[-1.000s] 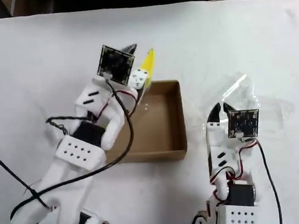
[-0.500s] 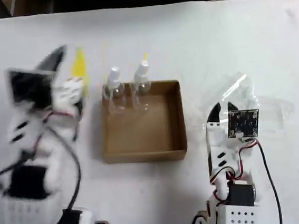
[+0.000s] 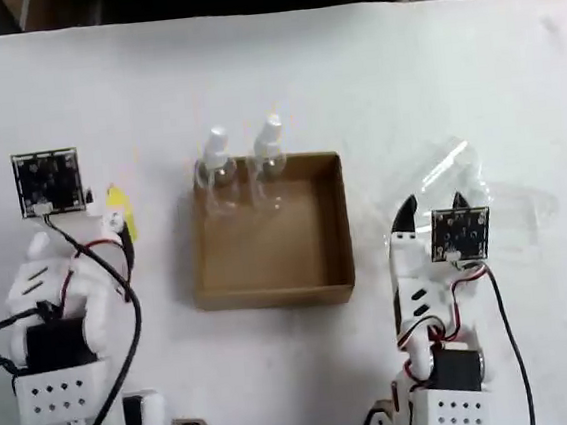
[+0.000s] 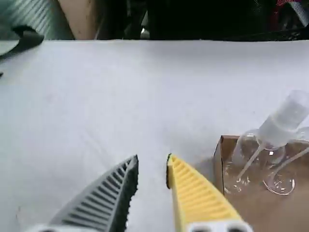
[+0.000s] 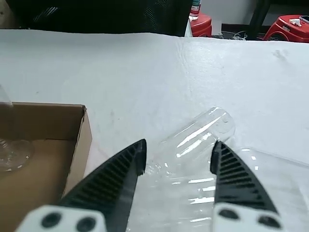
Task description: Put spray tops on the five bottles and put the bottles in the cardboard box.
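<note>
Two clear plastic bottles with white spray tops (image 3: 218,174) stand in the brown cardboard box (image 3: 276,296) at its far wall. Another clear bottle (image 5: 203,126) lies on the white table (image 3: 400,71), just ahead of the right end effector (image 5: 178,146), whose jaws are open. The left end effector (image 4: 152,164) is narrowly open and empty. By my estimate, two of five are packed.

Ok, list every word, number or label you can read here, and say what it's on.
No readable text anywhere.
Cardboard box: plain, no print.
Spray-topped bottles in the box, one and the other: clear, unlabelled.
Lying bottle: clear, unlabelled.
Small bottle in the room behind: label too small to read.
</note>
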Robot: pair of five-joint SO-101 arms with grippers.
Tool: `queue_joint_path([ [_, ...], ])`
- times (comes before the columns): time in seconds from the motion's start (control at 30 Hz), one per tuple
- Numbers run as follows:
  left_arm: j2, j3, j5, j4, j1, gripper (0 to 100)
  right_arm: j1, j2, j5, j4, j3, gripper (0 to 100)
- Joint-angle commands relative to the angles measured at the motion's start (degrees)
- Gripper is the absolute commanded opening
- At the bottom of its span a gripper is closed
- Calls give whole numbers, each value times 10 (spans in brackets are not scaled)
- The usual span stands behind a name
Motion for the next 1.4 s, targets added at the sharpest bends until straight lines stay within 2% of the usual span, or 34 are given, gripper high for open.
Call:
queue_joint_path([
  [0.0, -9, 5, 25, -26, -22, 130, -1, -5, 6, -11, 5, 198],
  [0.2, -7, 58, -9, -88, -15, 211, -1, -5, 6, -11, 5, 198],
  [0.37, -6, 117, -6, -172, -13, 211, 0, -5, 6, -13, 5, 198],
  [0.57, -6, 142, -5, -194, -8, 211, 2, -5, 8, -12, 1, 198],
  [0.73, -6, 203, -9, -269, 23, 211, 0, -5, 51, 7, -25, 198],
  [1.0, 0, 208, -9, -274, 25, 211, -15, -4, 53, 91, -132, 197],
  [1.13, 69, 193, -10, -293, 24, 211, -15, 13, 62, 145, -233, 197],
  [1.27, 189, 144, -10, -309, 23, 211, -9, 128, 142, 165, -341, 197],
  [1.37, 271, 106, -8, -309, 22, 210, 29, 249, 197, 189, -433, 197],
])
